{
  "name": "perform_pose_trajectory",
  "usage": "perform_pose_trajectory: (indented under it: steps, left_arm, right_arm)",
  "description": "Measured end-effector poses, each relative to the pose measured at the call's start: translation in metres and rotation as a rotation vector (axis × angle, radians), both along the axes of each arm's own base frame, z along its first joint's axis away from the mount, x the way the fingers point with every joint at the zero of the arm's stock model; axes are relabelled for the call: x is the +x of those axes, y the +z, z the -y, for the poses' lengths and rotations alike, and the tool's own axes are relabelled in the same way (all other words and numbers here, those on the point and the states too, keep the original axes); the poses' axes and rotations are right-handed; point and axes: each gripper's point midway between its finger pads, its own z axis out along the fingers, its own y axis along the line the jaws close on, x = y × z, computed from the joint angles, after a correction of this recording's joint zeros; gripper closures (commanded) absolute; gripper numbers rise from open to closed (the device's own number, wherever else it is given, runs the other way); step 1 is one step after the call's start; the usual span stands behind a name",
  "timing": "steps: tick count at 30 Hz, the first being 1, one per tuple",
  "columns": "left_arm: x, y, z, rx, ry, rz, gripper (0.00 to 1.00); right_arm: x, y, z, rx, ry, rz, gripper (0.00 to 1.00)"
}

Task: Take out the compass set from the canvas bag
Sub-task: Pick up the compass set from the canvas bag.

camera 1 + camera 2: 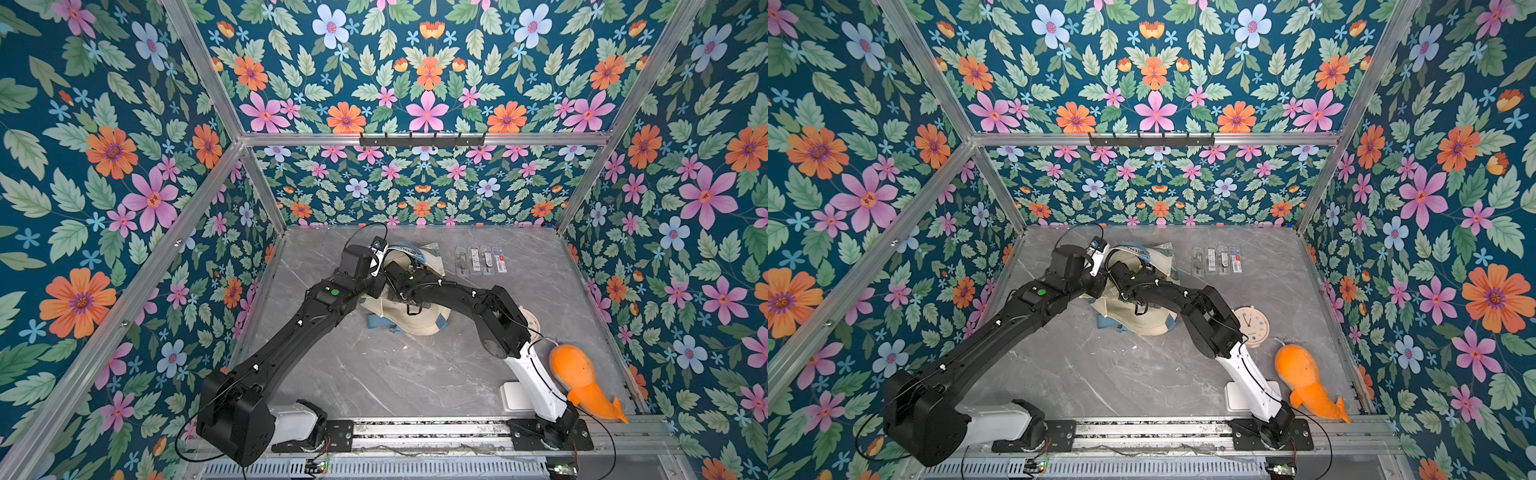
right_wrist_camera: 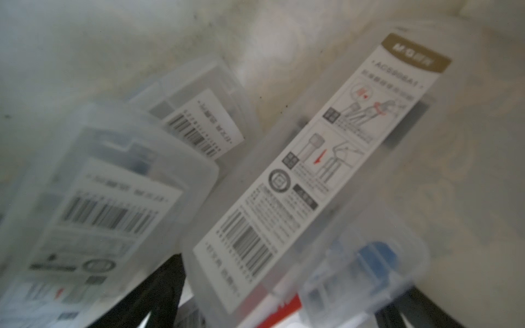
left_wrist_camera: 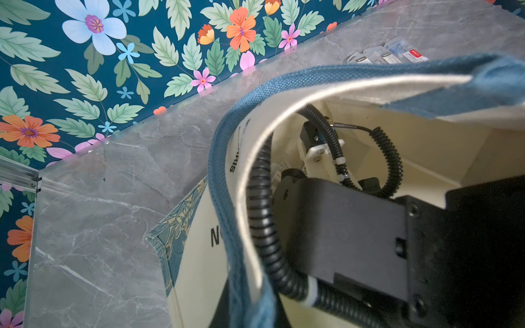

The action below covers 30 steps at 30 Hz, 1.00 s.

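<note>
Compass set (image 2: 312,181) in its clear labelled case lies inside the canvas bag (image 1: 415,322), its near end between the wide-spread jaws of the right gripper (image 2: 284,301).
In the right wrist view the case slants away from the gripper, barcode end nearest, overlapping the two dark fingers (image 2: 163,284) that stand far apart; the blur hides whether either one touches it. Two more clear cases (image 2: 113,204) lie just beside it on the cream lining. In both top views the bag is slumped on the grey table (image 1: 395,374) with the right arm's wrist buried in its mouth. The left gripper (image 1: 376,261), jaws closed, pinches the rim by the blue strap (image 3: 227,170) and holds the mouth up in an arch. A row of four cases (image 1: 482,258) sits on the table beyond the bag, apart from it.
</note>
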Motion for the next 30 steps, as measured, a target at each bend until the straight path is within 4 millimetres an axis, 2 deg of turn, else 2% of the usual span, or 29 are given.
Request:
perform_pose_trajectory:
  steps: [7,15,25,30]
  left_arm:
    - [-0.001,-0.001,0.001,-0.001,-0.008,-0.006,1.0]
    - [-0.004,-0.001,0.007,-0.016,-0.039,-0.014,1.0]
    - [-0.003,0.004,0.011,-0.036,-0.053,0.001,1.0]
    - [-0.002,0.005,0.012,-0.04,-0.054,0.007,1.0]
  right_arm:
    - [-0.007,0.001,0.007,-0.025,0.015,-0.016,0.2]
    - [-0.017,0.01,0.013,-0.027,0.043,-0.031,0.51]
    - [-0.023,0.026,0.012,-0.012,0.09,-0.031,0.7]
    - [-0.026,0.035,0.009,0.001,0.112,-0.029,0.74]
